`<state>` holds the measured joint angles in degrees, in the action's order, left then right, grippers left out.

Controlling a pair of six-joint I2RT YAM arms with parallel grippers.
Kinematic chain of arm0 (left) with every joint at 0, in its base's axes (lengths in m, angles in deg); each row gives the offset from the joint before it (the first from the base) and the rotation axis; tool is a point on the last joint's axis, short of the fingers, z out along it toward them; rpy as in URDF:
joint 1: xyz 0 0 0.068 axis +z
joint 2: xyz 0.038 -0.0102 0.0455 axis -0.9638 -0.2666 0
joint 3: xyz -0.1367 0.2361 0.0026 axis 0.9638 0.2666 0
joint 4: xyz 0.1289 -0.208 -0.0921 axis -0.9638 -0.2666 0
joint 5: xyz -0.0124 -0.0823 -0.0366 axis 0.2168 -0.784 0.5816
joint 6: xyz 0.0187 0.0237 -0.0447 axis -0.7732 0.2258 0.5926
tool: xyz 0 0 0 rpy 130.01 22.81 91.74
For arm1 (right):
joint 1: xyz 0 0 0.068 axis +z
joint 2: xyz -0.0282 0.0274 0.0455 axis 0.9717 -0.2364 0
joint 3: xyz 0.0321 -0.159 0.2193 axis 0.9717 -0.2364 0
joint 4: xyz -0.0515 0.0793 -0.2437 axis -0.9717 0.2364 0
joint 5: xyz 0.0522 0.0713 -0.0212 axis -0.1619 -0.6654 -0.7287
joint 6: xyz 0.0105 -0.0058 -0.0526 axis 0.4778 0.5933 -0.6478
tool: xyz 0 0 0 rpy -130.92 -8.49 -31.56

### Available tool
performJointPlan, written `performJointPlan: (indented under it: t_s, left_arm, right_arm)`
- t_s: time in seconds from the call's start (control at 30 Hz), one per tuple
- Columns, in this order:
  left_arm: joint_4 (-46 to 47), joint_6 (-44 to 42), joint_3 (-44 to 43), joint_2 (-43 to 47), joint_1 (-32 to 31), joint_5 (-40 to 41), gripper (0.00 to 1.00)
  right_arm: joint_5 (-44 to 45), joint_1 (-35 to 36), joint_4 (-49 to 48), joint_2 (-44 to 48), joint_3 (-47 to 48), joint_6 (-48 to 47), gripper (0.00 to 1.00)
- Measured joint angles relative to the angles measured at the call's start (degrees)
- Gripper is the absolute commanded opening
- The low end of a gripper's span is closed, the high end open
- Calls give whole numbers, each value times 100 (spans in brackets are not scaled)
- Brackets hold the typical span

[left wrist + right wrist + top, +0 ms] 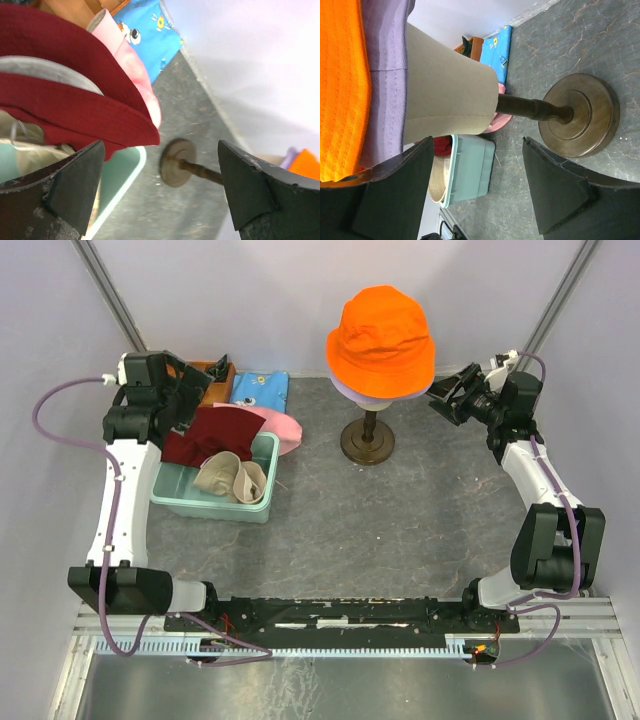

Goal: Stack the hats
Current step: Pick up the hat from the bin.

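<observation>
Orange hat (381, 340) is seated on top of lavender hat (387, 75), both worn on the mannequin head (450, 95) on its stand (367, 440), mid tabletop (400, 510). Dark red hat (215, 435) is draped over the far rim of the teal bin (215, 508). Pink hat (283, 427) is lying just behind it. Beige hat (228, 478) is seen inside the bin. Left fingers (70, 185) are spread wide, nothing held, positioned by the dark red hat. Right fingers (560, 195) are held apart, empty, placed just right of the stacked hats.

One camera looks down from behind the arms over the whole desk (400, 510), while wrist cameras peer close past the left claw (159, 150) and right claw (477, 142), both catching the stand (580, 115) and teal bin (470, 170).
</observation>
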<state>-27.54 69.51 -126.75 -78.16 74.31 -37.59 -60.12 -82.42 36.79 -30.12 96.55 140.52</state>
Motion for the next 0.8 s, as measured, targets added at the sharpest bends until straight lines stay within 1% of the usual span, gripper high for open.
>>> performJointPlan:
  t_s: [0.13, 0.17, 0.2, 0.3, 0.37, 0.43, 0.53, 0.67, 0.8]
  left_arm:
    - [42, 1309, 317, 291, 90, 26, 99]
    - [28, 1853, 562, 402, 116, 22, 99]
    - [9, 1971, 616, 422, 136, 24, 99]
    - [-72, 2900, 979, 461, 177, -44, 99]
    - [-149, 3285, 1071, 402, 177, -146, 99]
    - [-179, 3541, 1023, 271, 177, -177, 99]
    - [-299, 3716, 702, -31, 188, -181, 99]
    - [-323, 3753, 308, -385, 282, -197, 99]
    - [-400, 3753, 208, -549, 350, -262, 99]
  right_arm:
    - [37, 0, 83, 0, 7, -24, 80]
    - [57, 0, 118, 0, 15, -44, 80]
    - [74, 0, 160, 0, 28, -66, 80]
    - [101, -2, 254, 0, 74, -101, 80]
    - [125, -2, 269, 0, 81, -107, 80]
    - [138, -2, 280, -2, 83, -107, 80]
    - [140, -17, 289, 0, 83, -107, 80]
    - [142, -83, 291, 0, 83, -107, 80]
    - [142, -179, 293, 0, 83, -107, 80]
